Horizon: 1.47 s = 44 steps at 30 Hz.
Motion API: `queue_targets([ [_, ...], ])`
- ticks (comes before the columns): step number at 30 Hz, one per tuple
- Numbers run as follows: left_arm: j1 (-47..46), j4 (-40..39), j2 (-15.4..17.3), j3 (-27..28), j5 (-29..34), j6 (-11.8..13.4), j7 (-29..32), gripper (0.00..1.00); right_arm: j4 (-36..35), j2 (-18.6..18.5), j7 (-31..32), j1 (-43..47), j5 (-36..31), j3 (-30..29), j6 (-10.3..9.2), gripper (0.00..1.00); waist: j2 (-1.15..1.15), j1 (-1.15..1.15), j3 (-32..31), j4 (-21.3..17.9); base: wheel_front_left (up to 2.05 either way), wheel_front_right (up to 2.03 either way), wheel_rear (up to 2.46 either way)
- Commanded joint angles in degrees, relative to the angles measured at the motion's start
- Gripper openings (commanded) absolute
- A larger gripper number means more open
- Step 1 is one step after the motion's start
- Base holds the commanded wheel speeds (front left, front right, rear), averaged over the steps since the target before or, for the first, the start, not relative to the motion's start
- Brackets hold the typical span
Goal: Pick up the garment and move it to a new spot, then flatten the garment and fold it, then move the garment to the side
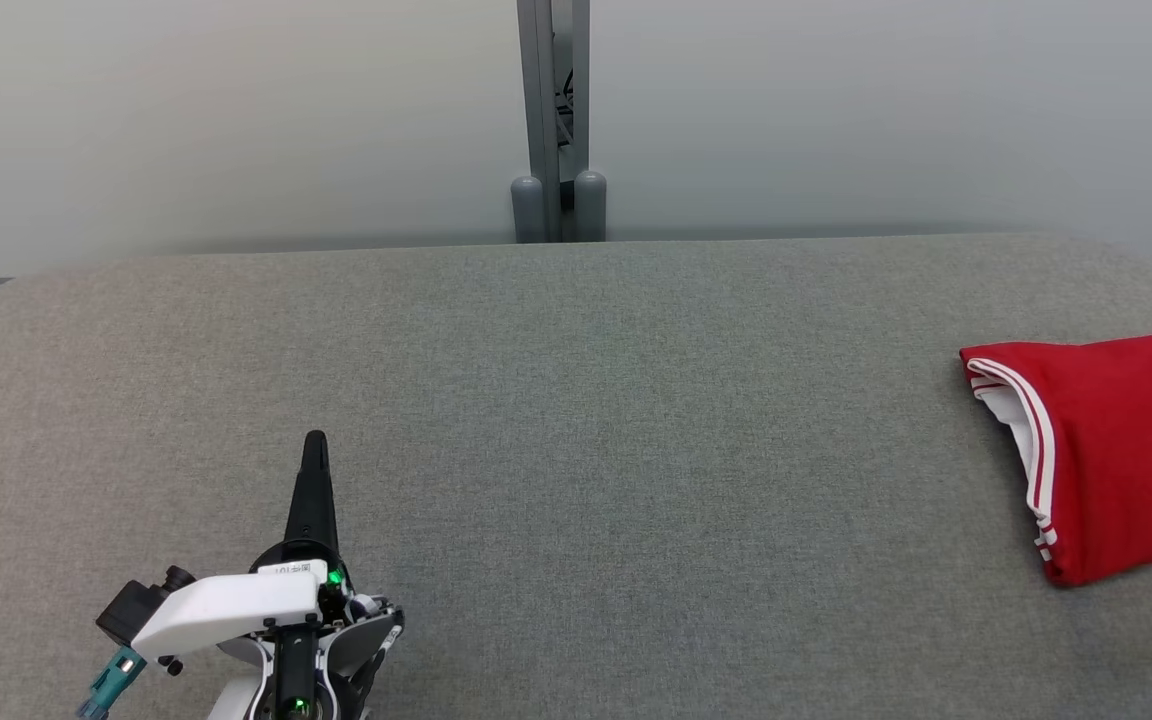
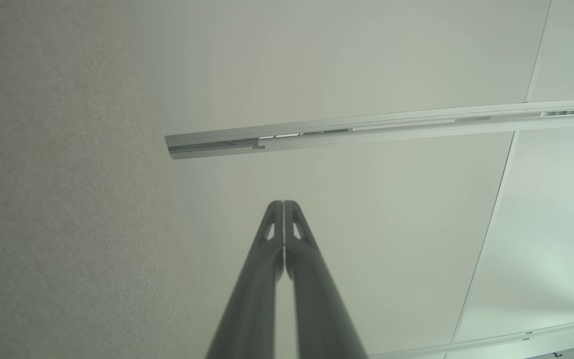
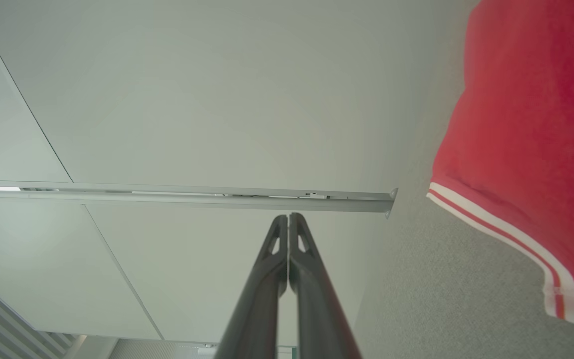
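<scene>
We note the red cloth garment with white-striped trim (image 1: 1116,450) lying at the far right of the grey felt-covered counter (image 1: 576,450). The head view's edge cuts part of it off, and its striped opening faces the counter's middle. At the near left the left gripper (image 1: 315,440) sits well apart from the garment, fingers pressed together on nothing. The right gripper (image 3: 288,217) is likewise pinched closed and empty, near the garment's striped edge (image 3: 496,229).

We judge the garment light, soft and limp: it should sag and bunch, and drag on the felt. It looks doubled over, so a shallow pinch may catch one layer only. Best hold, we think, is the banded hem corners, one gripper to each.
</scene>
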Motion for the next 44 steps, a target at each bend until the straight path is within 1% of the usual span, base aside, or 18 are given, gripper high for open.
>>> queue_targets([
  [1, -0.96, -0.05, 0.15, 0.09, -0.10, -0.26, -0.04, 0.00, 0.06, -0.40, -0.19, -0.19, 0.22, -0.11, 0.02, 0.00, 0.00, 0.00, 0.00, 0.00, 0.00, 0.00, 0.00],
  [44, -0.95, -0.06, 0.15, 0.10, -0.09, -0.26, -0.04, 0.00, 0.06, -0.48, -0.26, -0.10, 0.42, 0.09, 0.02, 0.00, 0.00, 0.00, 0.00, 0.00, 0.00, 0.00, 0.00],
])
